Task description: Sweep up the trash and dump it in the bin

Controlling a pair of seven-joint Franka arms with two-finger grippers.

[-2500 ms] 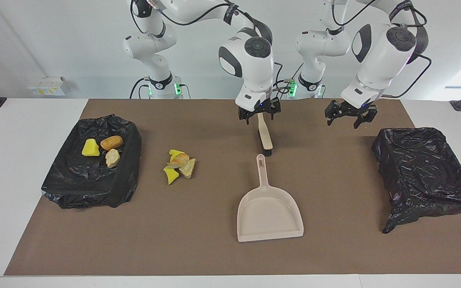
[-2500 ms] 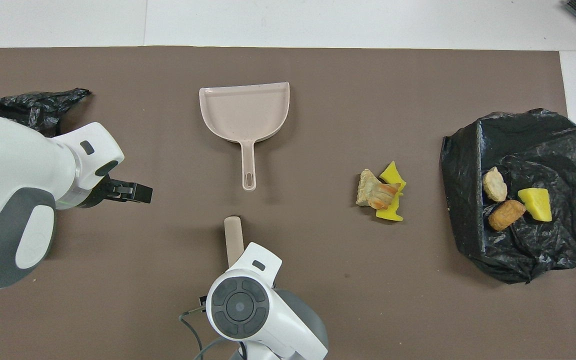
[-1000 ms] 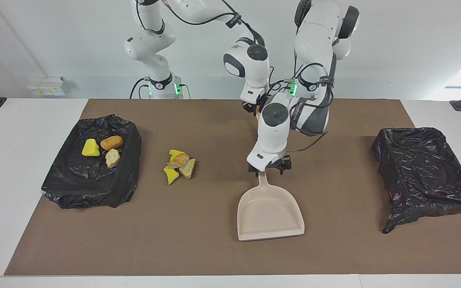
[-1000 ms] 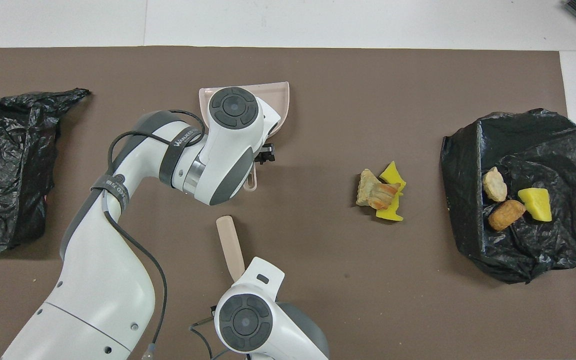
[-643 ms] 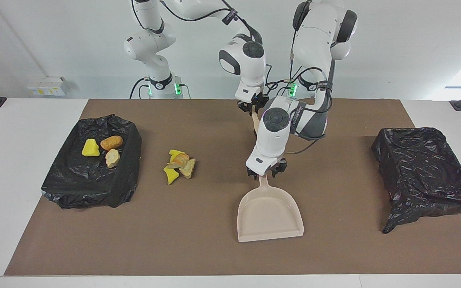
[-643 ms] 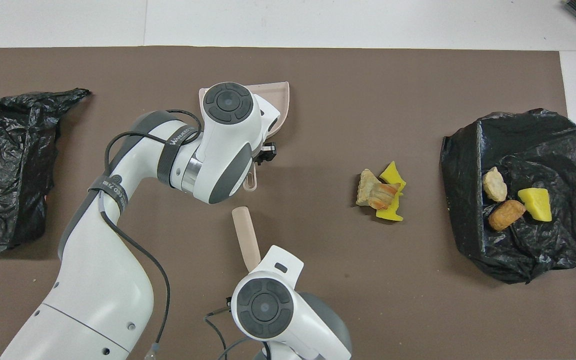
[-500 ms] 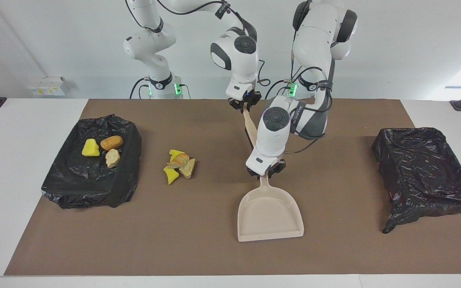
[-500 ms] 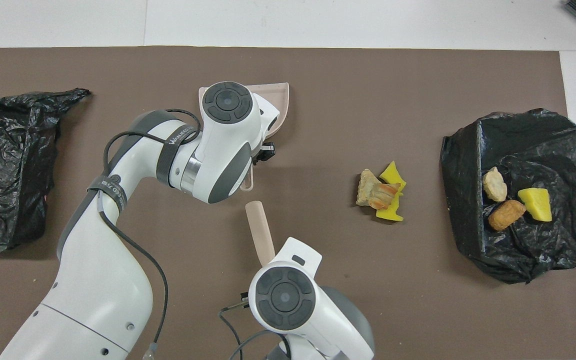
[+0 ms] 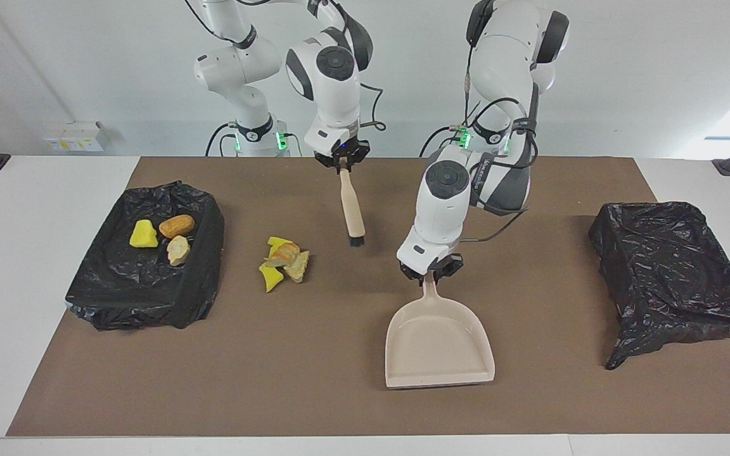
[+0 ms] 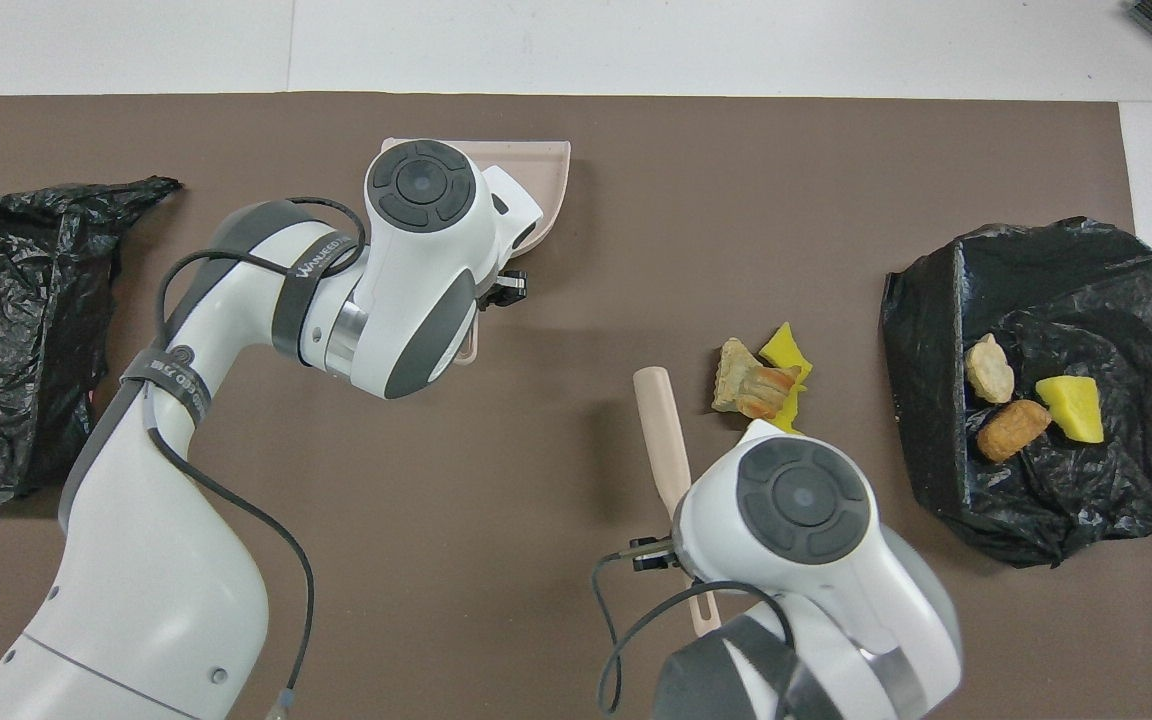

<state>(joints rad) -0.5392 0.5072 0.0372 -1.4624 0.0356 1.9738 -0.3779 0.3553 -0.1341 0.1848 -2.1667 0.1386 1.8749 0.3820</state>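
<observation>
On brown mat | left gripper [image 9: 431, 268] grips smooth dustpan [image 9: 439, 345] handle | right gripper [image 9: 341, 162] clamps slim brush [image 9: 352, 208]

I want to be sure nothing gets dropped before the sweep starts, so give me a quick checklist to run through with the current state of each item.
1. Right gripper shut on the brush handle: ok.
2. Left gripper shut on the dustpan handle: ok.
3. Brush bristles down on the mat: not ok; it is held up above the mat.
4. Loose trash pile in one clump on the mat, beside the brush: ok.
5. Dustpan mouth facing the pile: not ok, it opens away from the robots.
6. Bin holding three scraps, at the right arm's end, open, with nothing between it and the pile: ok.
</observation>
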